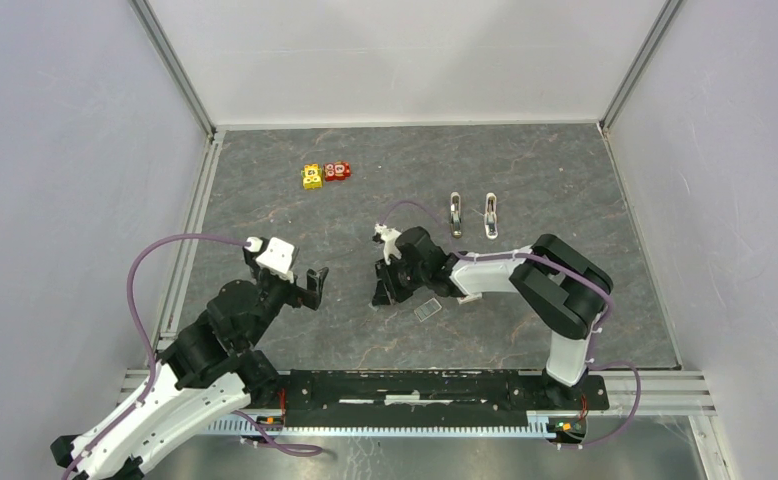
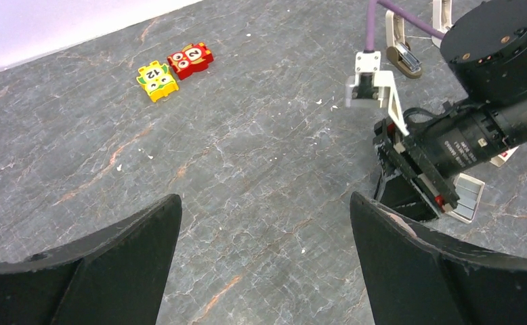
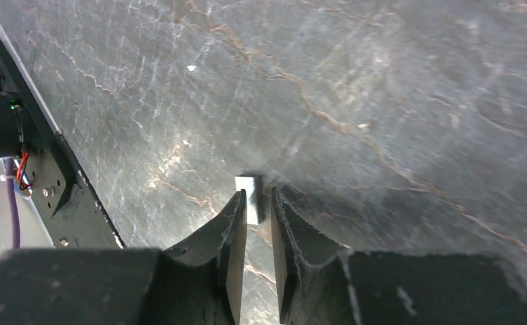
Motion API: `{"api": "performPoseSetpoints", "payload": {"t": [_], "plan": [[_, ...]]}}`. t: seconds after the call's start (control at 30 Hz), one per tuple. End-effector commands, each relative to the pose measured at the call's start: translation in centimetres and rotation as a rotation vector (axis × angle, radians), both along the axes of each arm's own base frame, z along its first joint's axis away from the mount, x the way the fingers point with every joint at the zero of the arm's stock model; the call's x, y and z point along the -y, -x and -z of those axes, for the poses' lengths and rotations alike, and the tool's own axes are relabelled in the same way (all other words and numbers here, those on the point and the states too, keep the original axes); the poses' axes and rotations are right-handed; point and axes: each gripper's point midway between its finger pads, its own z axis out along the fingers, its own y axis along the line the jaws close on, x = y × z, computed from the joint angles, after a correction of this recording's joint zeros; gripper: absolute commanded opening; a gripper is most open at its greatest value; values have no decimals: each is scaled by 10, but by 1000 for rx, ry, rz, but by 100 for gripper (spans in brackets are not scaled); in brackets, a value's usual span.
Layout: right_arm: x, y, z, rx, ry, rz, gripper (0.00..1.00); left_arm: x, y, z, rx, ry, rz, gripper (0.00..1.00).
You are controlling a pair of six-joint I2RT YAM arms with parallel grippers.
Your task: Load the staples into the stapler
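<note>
The right gripper (image 3: 258, 203) points down at the grey marbled table top (image 3: 383, 101). Its jaws stand a narrow slit apart. A small silvery-white strip of staples (image 3: 248, 189) stands at the tips against one finger, and it cannot be told whether the strip is pinched. Just beside this gripper lies a small clear plastic box (image 1: 427, 309). Farther back, well apart, the cream-white plastic mini stapler with grey metal inner parts (image 1: 490, 215) lies beside a similar cream-and-grey piece (image 1: 455, 214). The left gripper (image 1: 315, 284) hovers with its jaws spread wide. Near the back wall a yellow toy block (image 1: 312, 177) touches a red toy block (image 1: 338, 171).
</note>
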Motion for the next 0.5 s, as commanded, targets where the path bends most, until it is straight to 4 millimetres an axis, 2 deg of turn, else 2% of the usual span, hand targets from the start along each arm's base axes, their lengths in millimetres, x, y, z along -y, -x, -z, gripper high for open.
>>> {"api": "performPoseSetpoints", "payload": {"t": [0.0,0.1,0.23,0.47], "plan": [[17,-9,0,20,-8,24,27,-3,-5,-7,35,-30,-12,100],[23,-11,-2,23,-7,27,29,-3,-5,-7,32,-32,-14,100],[24,-16,-13,72,6,23,33,-4,-5,-8,34,-34,-21,100],[23,-20,-26,192,122,43,34,-14,-2,-21,74,10,-50,100]]}}
